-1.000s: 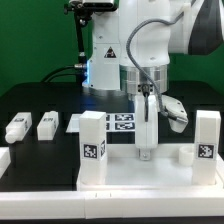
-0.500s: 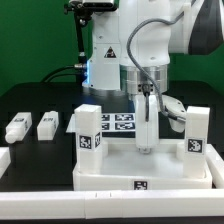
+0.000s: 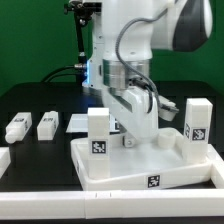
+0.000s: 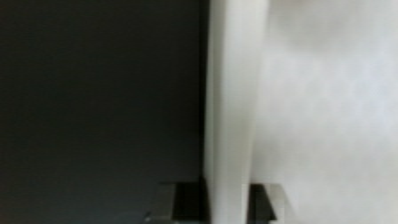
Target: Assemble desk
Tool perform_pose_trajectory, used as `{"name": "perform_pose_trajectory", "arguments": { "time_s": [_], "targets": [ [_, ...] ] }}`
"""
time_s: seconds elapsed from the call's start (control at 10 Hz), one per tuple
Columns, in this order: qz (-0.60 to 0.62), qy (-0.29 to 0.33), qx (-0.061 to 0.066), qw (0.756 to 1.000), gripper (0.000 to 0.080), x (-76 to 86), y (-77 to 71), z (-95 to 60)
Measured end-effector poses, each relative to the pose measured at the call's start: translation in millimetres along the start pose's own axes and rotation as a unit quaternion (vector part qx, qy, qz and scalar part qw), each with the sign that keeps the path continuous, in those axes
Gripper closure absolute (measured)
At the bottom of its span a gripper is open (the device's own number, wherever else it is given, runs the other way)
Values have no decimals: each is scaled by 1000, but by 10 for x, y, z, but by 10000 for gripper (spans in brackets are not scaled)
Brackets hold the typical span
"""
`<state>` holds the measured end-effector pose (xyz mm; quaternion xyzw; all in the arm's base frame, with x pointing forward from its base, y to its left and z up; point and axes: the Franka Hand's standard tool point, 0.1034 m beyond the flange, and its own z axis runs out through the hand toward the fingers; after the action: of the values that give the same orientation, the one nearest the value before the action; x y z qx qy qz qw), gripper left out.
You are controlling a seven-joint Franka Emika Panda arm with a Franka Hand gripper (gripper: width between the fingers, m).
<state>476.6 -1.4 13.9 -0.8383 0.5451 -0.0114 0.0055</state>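
On the exterior view's left, two short white plastic blocks with tagged faces, the outer loose leg (image 3: 17, 127) and the inner loose leg (image 3: 47, 124), lie side by side on the black table (image 3: 40, 165), well apart from everything else. A white piece cut off at the frame's edge may be a third leg, though too little of it shows to be sure. Next comes the marker board (image 3: 74, 122), flat on the table just behind the large white plastic tray-like desk top (image 3: 120, 182). The desk top's long axis runs roughly across the view, its right end swung a little away from the camera. Inside its raised rim the left standing leg (image 3: 98, 137) sits upright at the near left corner. Just beside it the hand (image 3: 133, 140) reaches straight down onto the far long wall. The wrist view shows the hand (image 4: 228, 200) closed tight, with that thin white wall pinched between its dark fingertips (image 4: 187, 202). At the near right corner the right standing leg (image 3: 197, 122) stands upright. Both loose legs lie to the exterior view's left of the hand, so fetching one would mean letting go and travelling that way.
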Motion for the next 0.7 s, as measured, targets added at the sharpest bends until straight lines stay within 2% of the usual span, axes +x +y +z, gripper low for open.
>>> {"name": "perform_pose_trajectory", "arguments": {
  "time_s": [0.2, 0.5, 0.7],
  "targets": [
    [-139, 8, 5, 990, 748, 231, 34, -9],
    [-223, 13, -1, 975, 748, 265, 62, 1],
    [-311, 13, -5, 950, 748, 310, 57, -8]
  ]
}}
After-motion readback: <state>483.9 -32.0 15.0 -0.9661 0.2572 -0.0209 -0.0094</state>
